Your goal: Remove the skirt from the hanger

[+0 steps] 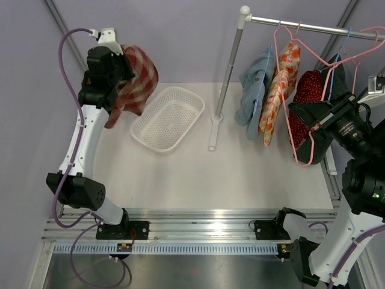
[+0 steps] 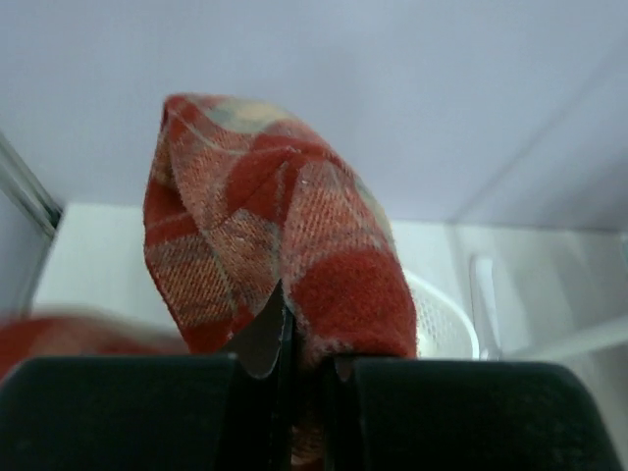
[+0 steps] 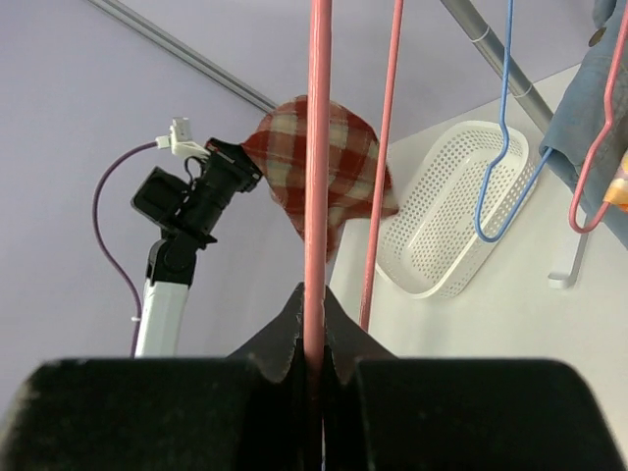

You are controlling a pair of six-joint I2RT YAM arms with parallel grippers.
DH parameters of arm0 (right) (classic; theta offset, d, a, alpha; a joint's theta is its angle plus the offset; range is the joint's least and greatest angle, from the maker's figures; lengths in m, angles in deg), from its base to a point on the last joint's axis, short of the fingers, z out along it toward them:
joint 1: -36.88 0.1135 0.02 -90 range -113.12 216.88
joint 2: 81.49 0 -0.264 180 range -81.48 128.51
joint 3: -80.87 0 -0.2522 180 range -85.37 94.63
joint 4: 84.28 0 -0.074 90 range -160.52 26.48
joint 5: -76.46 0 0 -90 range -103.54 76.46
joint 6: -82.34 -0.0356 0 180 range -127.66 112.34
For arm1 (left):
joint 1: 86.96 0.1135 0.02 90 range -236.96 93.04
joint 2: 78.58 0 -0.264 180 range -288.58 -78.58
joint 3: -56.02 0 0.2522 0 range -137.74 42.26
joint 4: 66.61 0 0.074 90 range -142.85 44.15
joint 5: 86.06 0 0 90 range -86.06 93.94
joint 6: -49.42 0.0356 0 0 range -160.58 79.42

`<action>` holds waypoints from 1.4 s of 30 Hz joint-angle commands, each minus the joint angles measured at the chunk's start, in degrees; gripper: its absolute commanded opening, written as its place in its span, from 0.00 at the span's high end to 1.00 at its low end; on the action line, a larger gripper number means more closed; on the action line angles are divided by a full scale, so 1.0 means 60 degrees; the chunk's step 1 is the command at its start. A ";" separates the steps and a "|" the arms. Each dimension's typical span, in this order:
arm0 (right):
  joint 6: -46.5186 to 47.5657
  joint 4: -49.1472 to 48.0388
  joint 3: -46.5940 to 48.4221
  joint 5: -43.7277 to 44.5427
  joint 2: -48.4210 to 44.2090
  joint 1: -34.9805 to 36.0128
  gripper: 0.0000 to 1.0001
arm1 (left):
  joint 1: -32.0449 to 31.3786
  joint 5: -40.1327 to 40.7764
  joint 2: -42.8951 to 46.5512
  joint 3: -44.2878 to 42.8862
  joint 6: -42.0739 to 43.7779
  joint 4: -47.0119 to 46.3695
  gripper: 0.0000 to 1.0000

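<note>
The skirt (image 1: 137, 78) is red plaid cloth, bunched and hanging from my left gripper (image 1: 125, 71), which is raised at the far left, above and left of the basket. In the left wrist view the left gripper (image 2: 304, 343) is shut on a fold of the skirt (image 2: 275, 226). The pink wire hanger (image 1: 308, 164) is held up off the rail at the right, well apart from the skirt. My right gripper (image 1: 299, 117) holds its side wire. The right wrist view shows the right gripper (image 3: 314, 319) shut on the pink hanger wire (image 3: 318, 147), with the skirt (image 3: 348, 172) far behind it.
A white perforated basket (image 1: 168, 117) lies on the table at left of centre. A grey rack pole (image 1: 231, 60) stands mid-table and carries a blue denim garment (image 1: 255, 90), an orange floral one (image 1: 280, 84) and a red dotted one (image 1: 310, 87). A blue hanger (image 3: 505, 147) hangs nearby.
</note>
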 commanded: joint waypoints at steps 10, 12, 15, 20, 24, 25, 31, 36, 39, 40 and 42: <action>0.0404 -0.0366 0.0029 0.0057 0.0541 -0.0037 1.00 | -0.0760 -0.1345 -0.0318 0.1206 -0.0206 -0.1992 1.00; 0.0360 -0.0556 0.0044 -0.0001 0.0731 -0.0037 1.00 | -0.0923 -0.1037 -0.0391 0.1440 -0.0089 -0.2051 1.00; 0.0199 -0.0980 0.0073 -0.0235 0.1082 -0.0037 1.00 | -0.1012 -0.0860 -0.0698 0.1893 -0.0263 -0.2109 1.00; 0.0213 -0.1201 0.0834 -0.0266 0.1874 0.0197 1.00 | -0.0997 0.0000 -0.1501 0.2584 -0.0834 -0.2199 0.81; 0.0593 -0.1115 0.1140 0.0638 0.2706 0.1118 1.00 | -0.0982 0.0209 -0.2133 0.2335 -0.1872 -0.0971 0.01; 0.1044 -0.0867 0.1360 0.0904 0.2942 0.1338 1.00 | -0.1011 0.0166 -0.2047 0.2712 -0.2006 -0.0967 0.01; 0.2174 0.0569 0.3410 0.1740 0.3530 0.1692 1.00 | -0.1551 0.0618 -0.0116 0.4518 -0.1759 -0.1935 0.01; 0.2790 0.2327 0.4644 0.3201 0.2700 0.1692 1.00 | -0.2095 0.0854 0.0852 0.3989 -0.1655 -0.0851 0.01; 0.3303 0.2825 0.4220 0.4227 0.1660 0.1692 1.00 | -0.2198 0.0679 0.1921 0.4414 -0.1714 -0.0909 0.01; 0.3507 0.3044 0.4219 0.4449 0.1510 0.1692 1.00 | -0.2213 0.0678 0.2184 0.4604 -0.1729 -0.0865 0.01; 0.3582 0.3762 0.4219 0.5106 0.1203 0.1692 1.00 | -0.2213 0.0590 0.2784 0.4708 -0.1714 -0.0617 0.01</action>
